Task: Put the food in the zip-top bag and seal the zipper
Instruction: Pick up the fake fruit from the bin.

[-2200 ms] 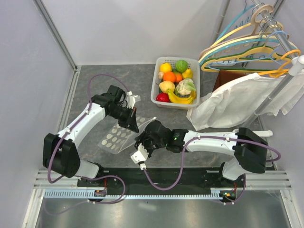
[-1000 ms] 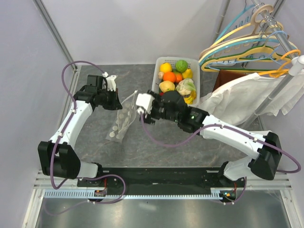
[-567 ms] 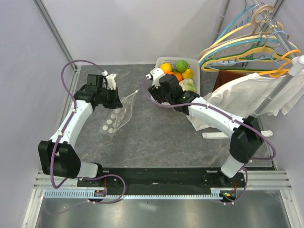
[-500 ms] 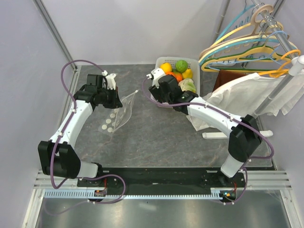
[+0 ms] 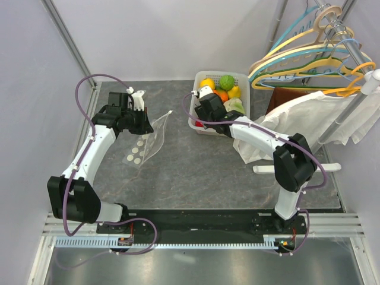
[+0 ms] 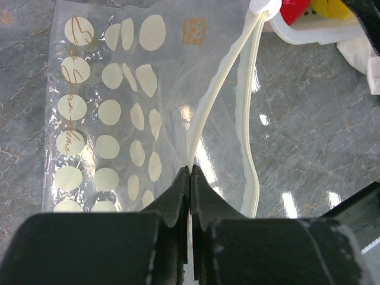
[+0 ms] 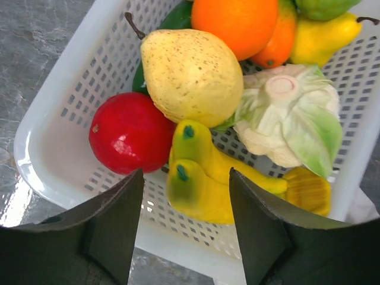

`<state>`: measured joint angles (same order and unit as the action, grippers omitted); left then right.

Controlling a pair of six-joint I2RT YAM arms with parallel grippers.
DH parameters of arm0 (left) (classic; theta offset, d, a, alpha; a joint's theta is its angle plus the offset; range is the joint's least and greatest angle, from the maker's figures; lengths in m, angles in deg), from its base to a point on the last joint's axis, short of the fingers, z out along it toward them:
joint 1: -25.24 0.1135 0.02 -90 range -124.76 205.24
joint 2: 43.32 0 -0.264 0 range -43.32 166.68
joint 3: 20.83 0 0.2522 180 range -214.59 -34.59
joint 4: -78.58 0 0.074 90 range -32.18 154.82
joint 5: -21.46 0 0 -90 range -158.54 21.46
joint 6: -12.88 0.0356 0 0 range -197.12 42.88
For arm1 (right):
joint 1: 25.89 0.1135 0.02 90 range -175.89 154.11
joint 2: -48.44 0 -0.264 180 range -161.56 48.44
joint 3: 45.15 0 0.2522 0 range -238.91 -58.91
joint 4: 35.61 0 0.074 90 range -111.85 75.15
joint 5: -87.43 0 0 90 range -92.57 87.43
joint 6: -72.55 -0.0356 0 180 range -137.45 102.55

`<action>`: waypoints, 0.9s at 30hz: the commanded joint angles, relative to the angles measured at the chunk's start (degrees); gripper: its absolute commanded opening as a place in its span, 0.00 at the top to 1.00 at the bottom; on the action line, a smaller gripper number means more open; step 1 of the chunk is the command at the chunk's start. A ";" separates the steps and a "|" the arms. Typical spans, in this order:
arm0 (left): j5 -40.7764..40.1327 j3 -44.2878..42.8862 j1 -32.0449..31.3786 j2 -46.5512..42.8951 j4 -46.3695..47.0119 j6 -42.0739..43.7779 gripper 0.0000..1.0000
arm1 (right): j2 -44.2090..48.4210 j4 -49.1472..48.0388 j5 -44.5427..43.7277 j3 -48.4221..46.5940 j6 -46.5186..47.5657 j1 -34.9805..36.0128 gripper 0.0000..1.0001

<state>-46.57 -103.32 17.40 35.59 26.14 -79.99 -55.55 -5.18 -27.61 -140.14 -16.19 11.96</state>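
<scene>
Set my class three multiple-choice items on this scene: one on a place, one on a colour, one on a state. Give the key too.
1. Where is the red fruit?
A) in the white basket
B) inside the bag
C) on the bare table

2. What colour are the dots on the zip-top bag?
A) blue
B) pale cream
C) red

3. How does the left gripper stand?
A) wide open
B) shut on the zipper
C) shut on an orange

Key:
1 A: it lies beside the pear, against the slotted wall.
2 B: rows of cream dots show in the left wrist view.
3 B: the jaws meet on the pale strip.
</scene>
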 commanded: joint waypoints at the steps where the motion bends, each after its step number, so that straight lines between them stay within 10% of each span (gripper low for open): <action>1: 0.26 -2.02 0.10 -0.43 2.46 -1.78 0.98 | -1.92 -0.76 1.83 -3.67 -1.08 -0.66 0.35; 10: 0.87 -2.02 0.19 0.10 2.46 -1.87 0.98 | -4.30 -1.72 -0.01 -4.02 -1.70 -1.55 0.46; 18: 0.87 -1.85 0.19 0.10 2.46 -1.78 0.98 | -1.49 -1.55 -2.03 -4.72 0.94 -1.55 0.99; 27: 1.23 -1.50 0.19 0.19 2.55 -2.40 0.98 | 2.64 -1.46 -4.67 -7.36 2.34 -1.46 1.00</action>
<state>-45.98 -103.32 17.40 35.73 26.45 -80.56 -57.51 -4.70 -29.42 -143.22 -15.27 10.62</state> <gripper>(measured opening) 0.029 0.132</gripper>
